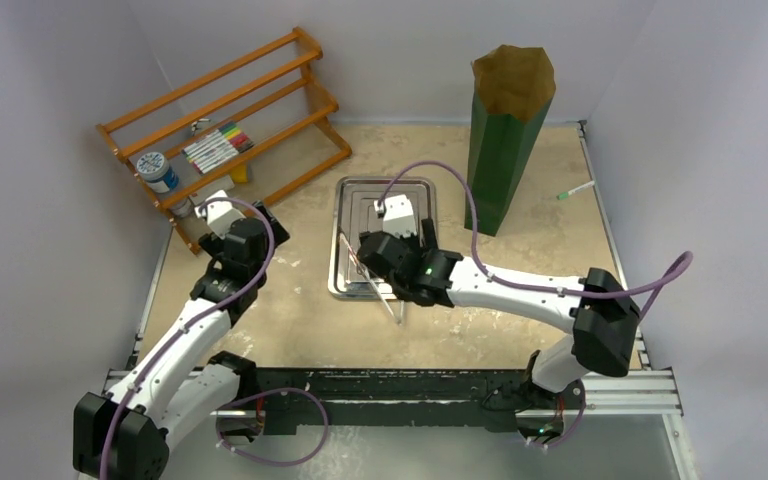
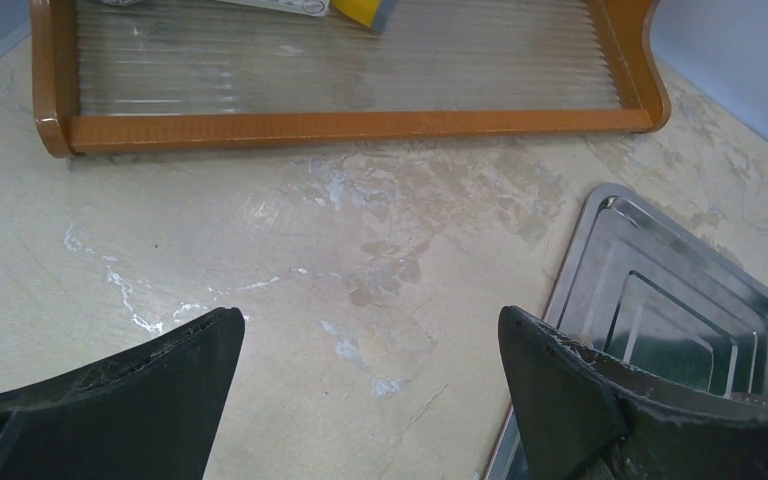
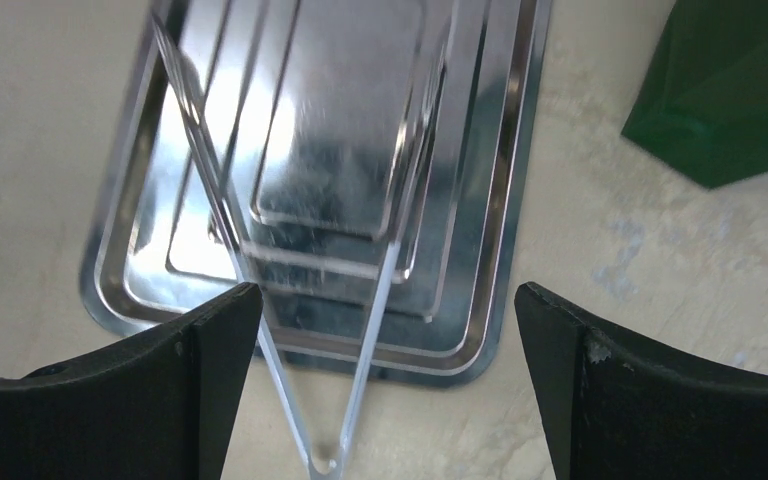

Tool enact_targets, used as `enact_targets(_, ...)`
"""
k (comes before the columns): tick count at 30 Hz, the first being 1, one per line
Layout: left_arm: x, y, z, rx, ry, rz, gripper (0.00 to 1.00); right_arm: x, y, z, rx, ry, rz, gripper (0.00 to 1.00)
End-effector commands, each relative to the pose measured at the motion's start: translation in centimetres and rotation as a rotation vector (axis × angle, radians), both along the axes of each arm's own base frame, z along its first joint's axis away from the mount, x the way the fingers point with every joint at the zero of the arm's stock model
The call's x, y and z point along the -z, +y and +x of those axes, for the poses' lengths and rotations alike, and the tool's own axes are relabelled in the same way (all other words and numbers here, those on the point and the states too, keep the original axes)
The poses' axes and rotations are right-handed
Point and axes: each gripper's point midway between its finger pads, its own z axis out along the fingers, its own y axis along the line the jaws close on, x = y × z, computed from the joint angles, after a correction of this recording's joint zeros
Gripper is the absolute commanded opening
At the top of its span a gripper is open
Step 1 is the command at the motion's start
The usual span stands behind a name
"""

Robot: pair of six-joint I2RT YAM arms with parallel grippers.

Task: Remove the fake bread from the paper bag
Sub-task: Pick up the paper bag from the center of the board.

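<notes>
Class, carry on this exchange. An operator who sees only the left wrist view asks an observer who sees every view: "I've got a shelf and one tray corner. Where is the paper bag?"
Observer: The paper bag stands upright to the right of the tray, apart from it, with its top open.
Operator: Is any bread out yet?
Observer: No bread shows in any view. The bag's mouth shows only brown paper.
Operator: Where is the right gripper?
Observer: The right gripper hangs open above the tongs, which lie across the tray's near edge with the hinge end off the tray.
</notes>
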Motion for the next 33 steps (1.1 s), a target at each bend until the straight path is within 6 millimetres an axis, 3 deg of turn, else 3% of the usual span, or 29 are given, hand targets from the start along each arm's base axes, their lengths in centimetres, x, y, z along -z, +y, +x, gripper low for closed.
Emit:
enact_targets(1,-3.1,-0.8,1.6,0.011,-0.091,-0.057,1.00,-10.9,-0.2,4.0,0.058,-0.225,0.057,1.00)
enact_targets(5,-3.7,-1.2,2.1,0.026,-0.097,-0.066,1.00,-16.9,-2.2,7.3,0.115,-0.328,0.052,1.00)
enact_targets(11,-4.1,-2.0,2.5,0.059,-0.102,-0.092,1.00,-24.0,-4.6,10.7,0.166,-0.502,-0.009,1.00)
enact_targets(19,-2.9,-3.4,2.4,0.130,-0.067,-0.119,1.00,-31.6,-6.9,12.0,0.219,-0.722,-0.117,1.00)
enact_targets(27,-0.7,-4.9,2.6,0.186,-0.002,-0.151,1.00,-36.3,-10.8,13.2,0.334,-0.832,-0.217,1.00)
enact_targets(33,1.1,-5.9,3.1,0.219,0.051,-0.170,1.00,-37.2,-14.4,14.8,0.397,-0.827,-0.266,1.00)
